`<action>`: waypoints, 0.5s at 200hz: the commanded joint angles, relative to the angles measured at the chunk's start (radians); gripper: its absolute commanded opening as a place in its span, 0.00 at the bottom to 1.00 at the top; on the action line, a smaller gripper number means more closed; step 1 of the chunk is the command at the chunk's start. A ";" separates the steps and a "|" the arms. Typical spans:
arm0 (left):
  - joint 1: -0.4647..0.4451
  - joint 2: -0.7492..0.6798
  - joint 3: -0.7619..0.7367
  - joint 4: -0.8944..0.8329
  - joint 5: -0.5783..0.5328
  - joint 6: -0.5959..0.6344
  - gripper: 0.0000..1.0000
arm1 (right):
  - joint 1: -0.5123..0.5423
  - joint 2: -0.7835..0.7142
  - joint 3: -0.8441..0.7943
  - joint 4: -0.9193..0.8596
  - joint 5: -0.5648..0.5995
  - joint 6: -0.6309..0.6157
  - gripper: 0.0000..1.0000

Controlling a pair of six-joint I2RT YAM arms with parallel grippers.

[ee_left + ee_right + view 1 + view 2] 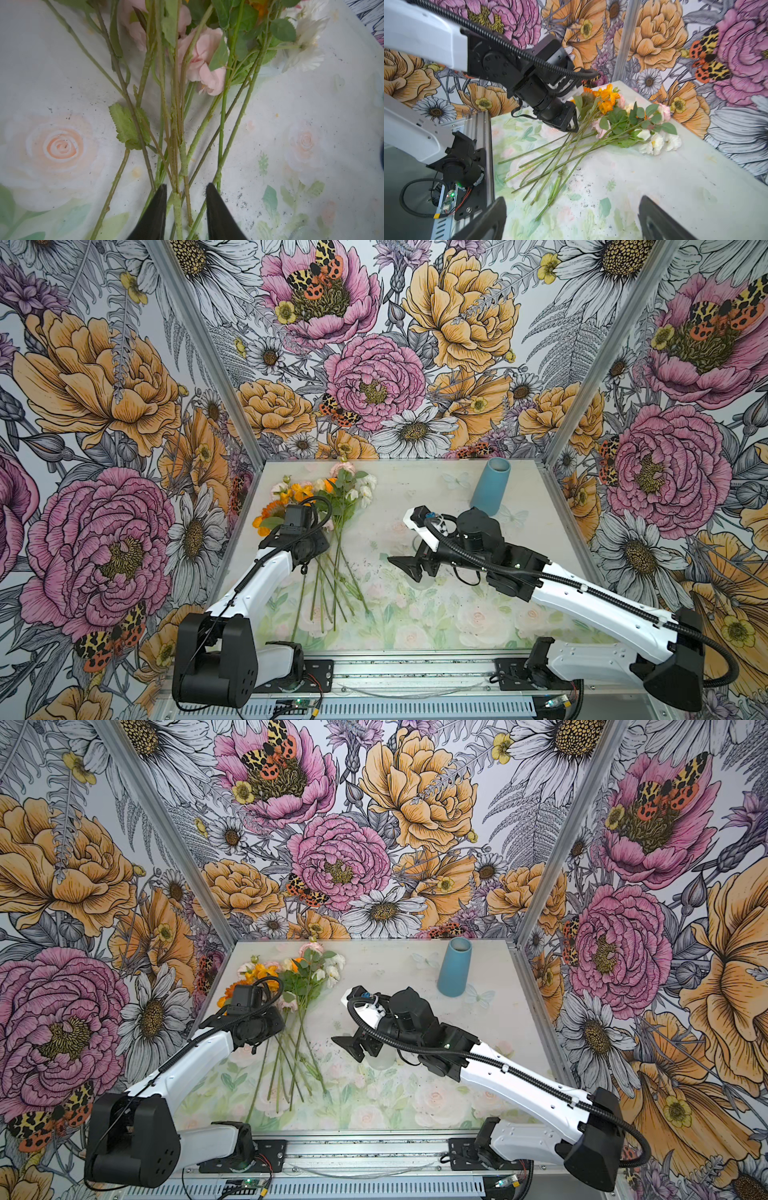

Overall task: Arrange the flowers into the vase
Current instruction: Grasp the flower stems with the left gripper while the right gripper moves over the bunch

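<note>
The bunch of long green-stemmed flowers [344, 493], with orange, pale pink and white blooms and serrated leaves, lies flat on the left half of the pale, rose-printed worktop [457, 614]. Its blooms point toward the far edge and its cut ends fan toward the near edge. The left end effector [186, 187] sits low over the middle of the stems. In the left wrist view its two black fingers stand narrowly apart and straddle a few central stems, with a gap on each side, so nothing is clamped yet. The step in hand appears to be grasping stems for pick-up. To do it well, keep the fingertips down at the worktop so no stem slips beneath them. Neighbouring stems cross the chosen ones and may drag along, so lift slowly and straight. The right end effector [572, 199] hovers near the centre of the worktop, just right of the stem ends, with its fingers fully apart and holding nothing. It would have to move down and left to steady the stems. The matte blue tapered vase [491, 489] stands upright at the far right, well apart from the flowers, with no stem in it.
</note>
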 commanded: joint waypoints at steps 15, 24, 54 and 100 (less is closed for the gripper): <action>0.009 0.034 -0.020 0.057 0.044 0.014 0.28 | 0.020 0.015 0.027 -0.014 0.010 -0.018 1.00; 0.009 0.033 -0.027 0.061 0.039 0.015 0.28 | 0.022 0.011 0.023 -0.013 0.008 -0.018 0.99; 0.009 0.025 -0.051 0.063 0.028 0.014 0.26 | 0.024 -0.010 0.010 -0.009 0.004 -0.019 1.00; 0.009 0.047 -0.063 0.082 0.038 0.014 0.24 | 0.025 -0.001 0.018 -0.005 -0.010 -0.023 1.00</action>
